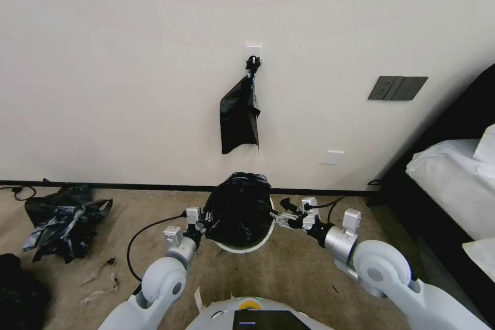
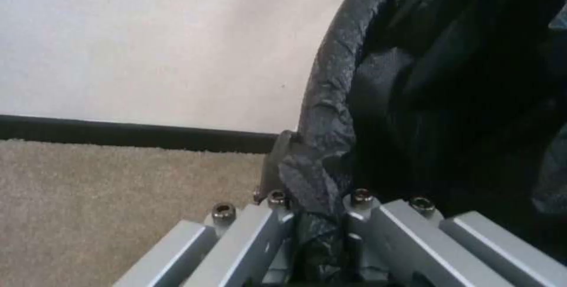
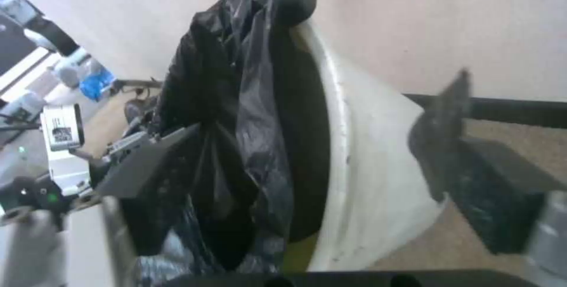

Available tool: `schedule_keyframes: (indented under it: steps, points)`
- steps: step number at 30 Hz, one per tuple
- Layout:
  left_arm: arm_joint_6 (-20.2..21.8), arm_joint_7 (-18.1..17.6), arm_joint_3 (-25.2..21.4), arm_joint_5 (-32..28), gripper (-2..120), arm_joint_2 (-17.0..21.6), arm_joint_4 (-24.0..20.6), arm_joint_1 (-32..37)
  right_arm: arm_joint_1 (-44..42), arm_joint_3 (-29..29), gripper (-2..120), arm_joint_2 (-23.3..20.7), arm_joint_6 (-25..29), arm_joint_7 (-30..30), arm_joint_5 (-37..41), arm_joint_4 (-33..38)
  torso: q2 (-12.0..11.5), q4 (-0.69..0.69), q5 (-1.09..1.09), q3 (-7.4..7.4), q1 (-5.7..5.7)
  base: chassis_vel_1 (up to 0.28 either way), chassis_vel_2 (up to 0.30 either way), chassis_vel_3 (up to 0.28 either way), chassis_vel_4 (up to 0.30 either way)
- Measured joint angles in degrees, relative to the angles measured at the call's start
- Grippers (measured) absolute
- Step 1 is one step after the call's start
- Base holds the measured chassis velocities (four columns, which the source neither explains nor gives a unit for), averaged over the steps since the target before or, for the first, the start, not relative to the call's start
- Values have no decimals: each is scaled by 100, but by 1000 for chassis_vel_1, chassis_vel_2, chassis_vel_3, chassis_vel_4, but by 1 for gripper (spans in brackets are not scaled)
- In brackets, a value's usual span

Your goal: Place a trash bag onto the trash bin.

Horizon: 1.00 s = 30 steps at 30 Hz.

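Head view has the trash bin point(image 1: 246, 245) on the carpet just in front of the robot, close to the wall, and the trash bag point(image 1: 238, 210) bunched over its mouth, covering the far and left part while the near rim shows bare and white. The left gripper point(image 1: 202, 226) sits at the bin's left edge, and the left wrist view shows its fingers pinched tight on a fold of the bag's hem. The right gripper point(image 1: 278, 216) is at the right edge; in the right wrist view its jaws stand wide apart, one finger point(image 3: 148, 165) against the bag and the other finger point(image 3: 446, 121) outside the bin wall, gripping nothing. The job now looks like spreading the hem. Best play, judging from here: the left keeps its pinch as an anchor, the right catches loose plastic and draws it over the bare rim, gently, because thin film tears and a light bin tips.
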Motion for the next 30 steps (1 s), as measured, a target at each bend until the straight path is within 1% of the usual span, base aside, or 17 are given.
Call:
schedule_keyframes:
  steps: [1, 2, 3, 7, 8, 10, 11, 12, 13, 15, 17, 20, 24, 30]
  points:
    - [2, 0, 0, 0, 1, 3, -15, 7, 19, -43, 84, 26, 18, -3, -23, -2, 0, 0, 0, 0, 0, 0, 0, 0, 0]
    - [5, 2, 0, -2, 1, 12, -41, 26, 78, -120, 76, 65, 36, -5, -79, -16, 0, 0, 0, 0, 0, 0, 0, 0, 0]
    - [5, 2, 0, -2, 1, 12, -41, 26, 78, -120, 76, 65, 36, -5, -79, -16, 0, 0, 0, 0, 0, 0, 0, 0, 0]
    - [13, 19, -1, -6, 1, 30, -97, 61, 239, -332, 58, 123, 73, -5, -239, -94, 0, 0, 1, 0, 0, 0, 0, 0, 0]
    - [13, 19, -1, -6, 1, 30, -97, 61, 239, -332, 58, 123, 73, -5, -239, -94, 0, 0, 1, 0, 0, 0, 0, 0, 0]
    - [15, 19, -3, -6, 1, 32, -98, 62, 272, -386, 51, 132, 103, -5, -306, -102, 0, 0, 0, 0, 0, 0, 0, 0, 0]
    - [16, 23, -5, 1, 1, 33, -84, 60, 303, -425, 44, 131, 141, -26, -424, -119, 0, 0, 0, 0, 0, 0, 0, 0, 0]
    - [16, 23, -5, 1, 1, 33, -84, 60, 303, -425, 44, 131, 141, -26, -424, -119, 0, 0, 0, 0, 0, 0, 0, 0, 0]
    - [15, 25, -5, 4, 1, 33, -68, 57, 321, -448, 41, 125, 165, -40, -473, -130, 0, -1, 0, 0, 0, 0, 0, 0, 0]
    - [15, 30, 1, 9, 1, 32, -31, 54, 389, -495, 29, 71, 207, -59, -553, -155, 0, -1, 0, 0, 0, 0, 0, 0, 0]
    - [15, 31, 3, 11, 1, 31, -30, 53, 416, -500, 28, 49, 220, -61, -562, -157, 0, 0, 0, 0, 0, 0, 0, 0, 0]
    - [16, 36, 11, 14, 1, 27, -17, 38, 524, -520, 11, -11, 268, -64, -564, -166, 0, 0, 0, 0, 0, 0, 0, 0, 0]
    - [21, 41, 16, 17, 1, 30, 7, 32, 559, -543, 7, -21, 297, -79, -595, -173, 0, 0, 0, 0, 0, 0, 0, 0, 0]
    - [32, 43, 20, 18, 0, 35, 31, 31, 569, -625, 7, -18, 390, -107, -808, -193, 0, 0, 0, 0, 0, 0, 0, 0, 0]
